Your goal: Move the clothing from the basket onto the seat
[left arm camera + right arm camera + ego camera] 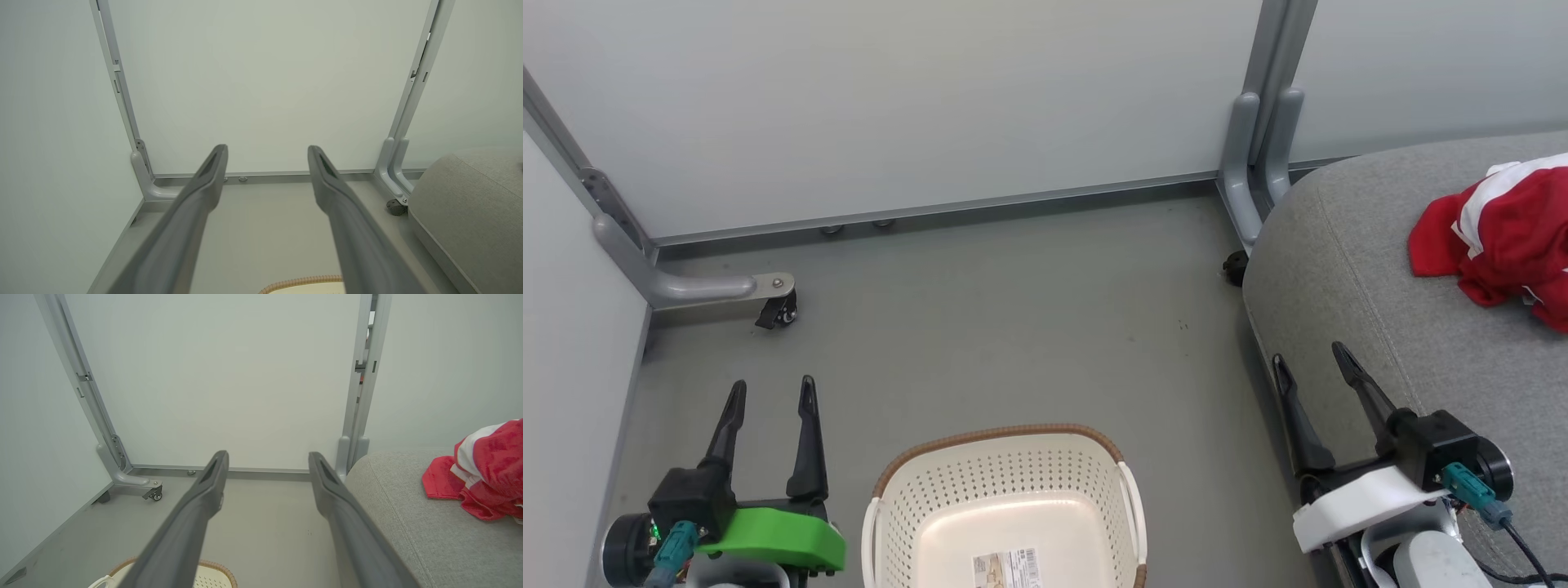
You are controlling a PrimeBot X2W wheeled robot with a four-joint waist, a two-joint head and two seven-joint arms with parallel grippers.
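The clothing (1503, 237) is seen heaped on the seat (1356, 269), well in from its rounded corner; the basket (996, 431), on the floor near the seat's edge, is bare where visible. The left gripper (773, 384) and right gripper (1308, 354) are both spread wide, nothing held. The fabric is judged thin, light and limp, likely to drape and slip; a raised fold at the heap's crest would best be pinched, not a flat hem.
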